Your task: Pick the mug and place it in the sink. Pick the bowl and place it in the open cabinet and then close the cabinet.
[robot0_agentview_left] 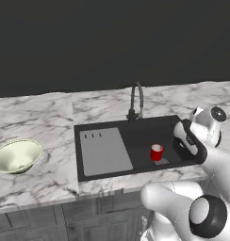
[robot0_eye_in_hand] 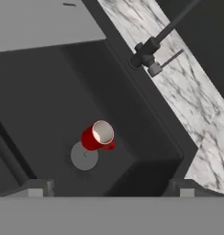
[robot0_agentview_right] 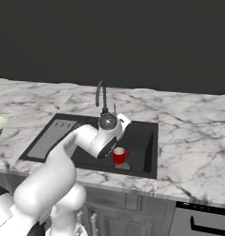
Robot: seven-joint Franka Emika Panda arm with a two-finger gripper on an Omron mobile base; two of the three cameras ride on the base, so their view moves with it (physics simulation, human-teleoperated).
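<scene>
No brand, label or lettering readable anywhere on show. Down in the sink (robot0_agentview_left: 135, 136), the mug (robot0_agentview_left: 156, 152) standing upright on the black basin floor, just beside the round grey drain (robot0_eye_in_hand: 84, 155) and overlapping its edge in the hand view. Red outside, pale inside, nothing visible in it, handle sticking out toward the sink's right wall in the right base view. Fingers (robot0_eye_in_hand: 38, 188) released and spread wide, gripping nothing; mug well apart from them, sitting between the two tips and further along the line of the hand. Gripper (robot0_eye_in_hand: 109, 190) hanging above the sink, toward its right end, mug below it and free of any contact. Grey slotted drainboard panel (robot0_agentview_left: 103, 151) filling the sink's left part, bare. Dark curved faucet (robot0_agentview_left: 135, 101) rising from the counter just behind the sink's back rim, spout arching over the basin. Bowl (robot0_agentview_left: 16, 156) out on the marble counter (robot0_agentview_left: 46, 122), well to the left of the sink, resting upright with its open side turned up, pale cream-green with a lighter rim, nothing inside. Same bowl just clipping the left edge in the right base view, again far to the sink's left.
</scene>
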